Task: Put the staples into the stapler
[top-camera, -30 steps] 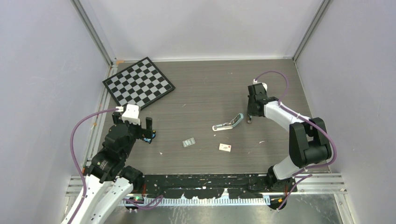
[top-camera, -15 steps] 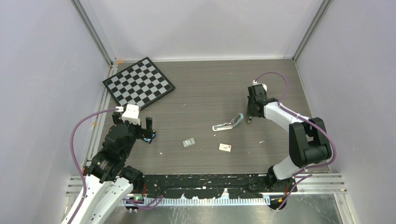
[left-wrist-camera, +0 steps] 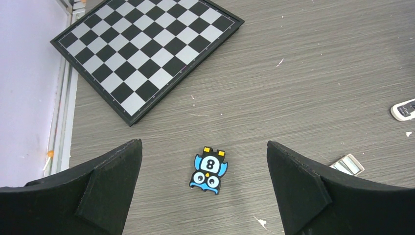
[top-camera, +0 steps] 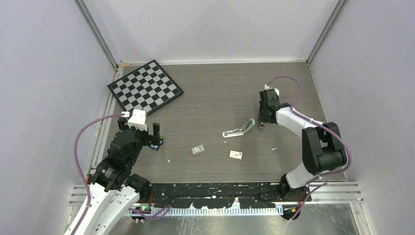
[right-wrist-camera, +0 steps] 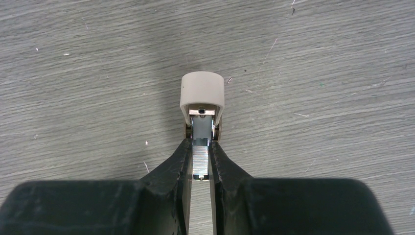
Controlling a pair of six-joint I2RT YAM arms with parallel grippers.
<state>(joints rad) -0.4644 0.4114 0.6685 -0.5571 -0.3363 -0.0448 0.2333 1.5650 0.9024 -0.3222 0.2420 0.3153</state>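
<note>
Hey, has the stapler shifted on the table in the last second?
No. In the top view the stapler lies at the same spot and angle, just beyond the small white box.

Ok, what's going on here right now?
The right fingers are shut on a narrow ribbed silvery strip with a tan rounded block at its far end, beside the opened stapler. A block of staples lies loose on the table. The left fingers hang open above a blue gadget.
</note>
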